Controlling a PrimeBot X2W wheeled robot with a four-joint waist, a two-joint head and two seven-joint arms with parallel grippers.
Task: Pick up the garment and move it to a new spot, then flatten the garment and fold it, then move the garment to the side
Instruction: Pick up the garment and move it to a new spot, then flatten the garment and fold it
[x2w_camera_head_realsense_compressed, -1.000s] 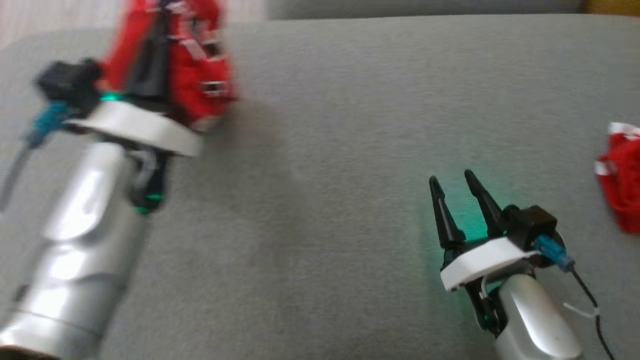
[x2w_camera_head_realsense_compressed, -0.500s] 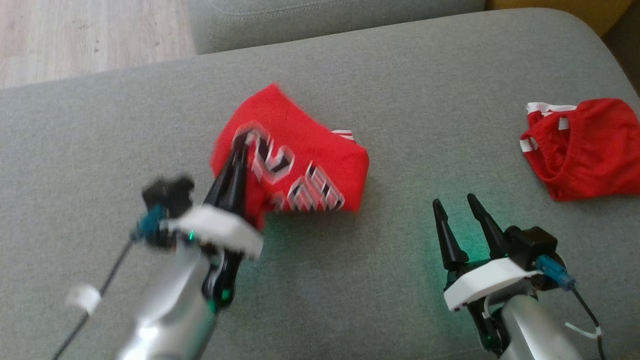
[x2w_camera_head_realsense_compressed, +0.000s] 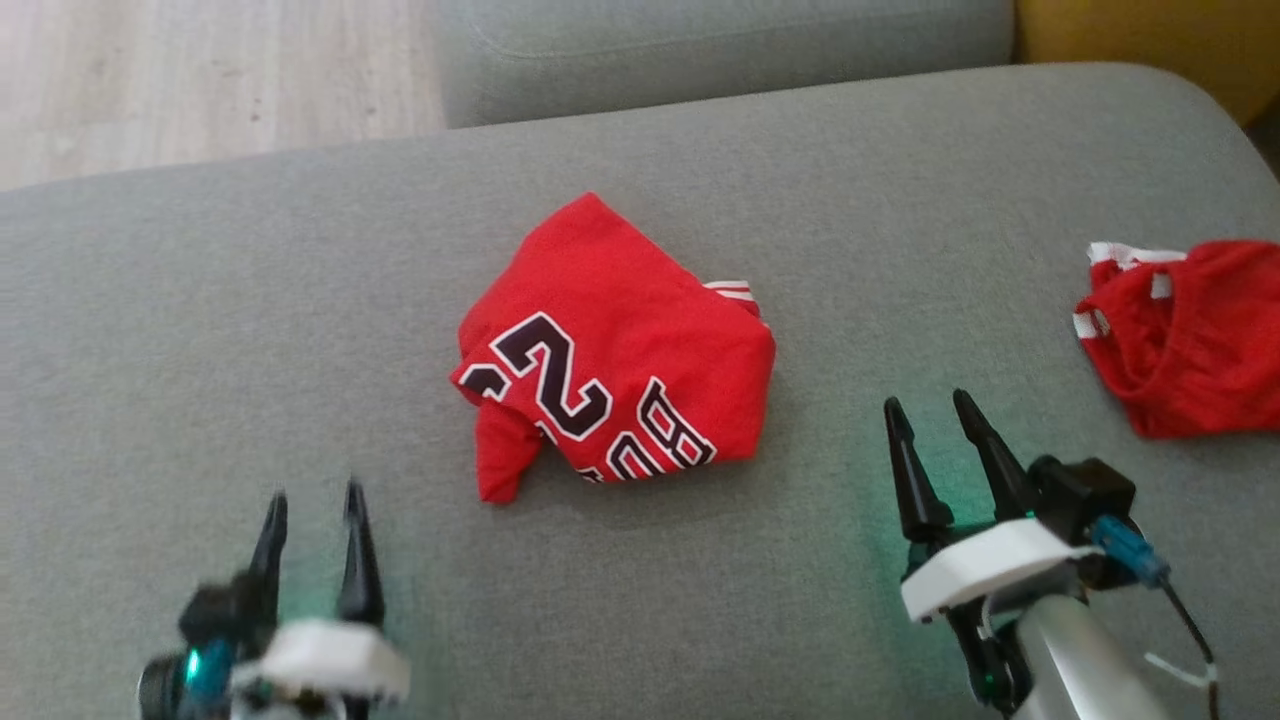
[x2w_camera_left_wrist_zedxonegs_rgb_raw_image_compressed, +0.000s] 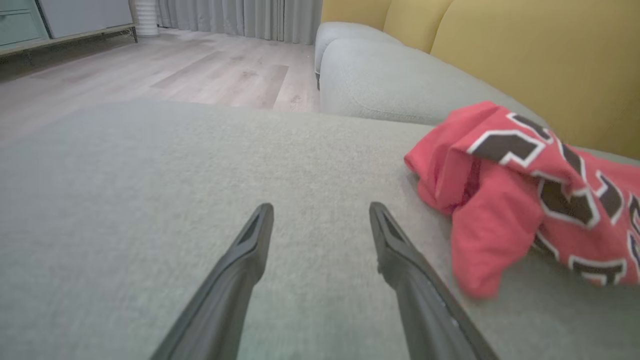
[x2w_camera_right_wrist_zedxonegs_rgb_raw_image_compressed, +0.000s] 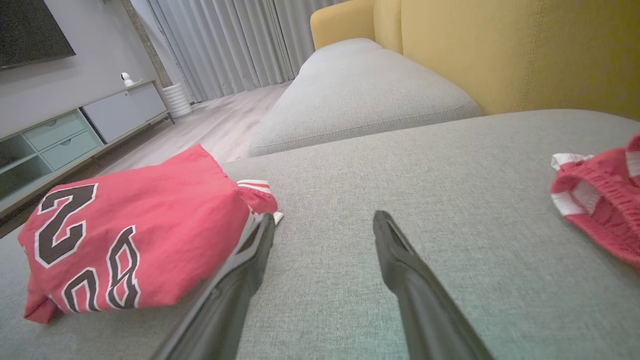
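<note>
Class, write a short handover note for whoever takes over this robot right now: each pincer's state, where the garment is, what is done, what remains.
Left pincer: open, empty, low over the grey cushion, short of the red jersey.
Right pincer: open, empty, to the jersey's right.
Jersey: lies bunched mid-cushion, number side up, not flat. A second red garment lies at the cushion's right edge.
Done: the left pincer carried the jersey here and released it a moment ago.
Left: flatten it, fold it, move it aside.
</note>
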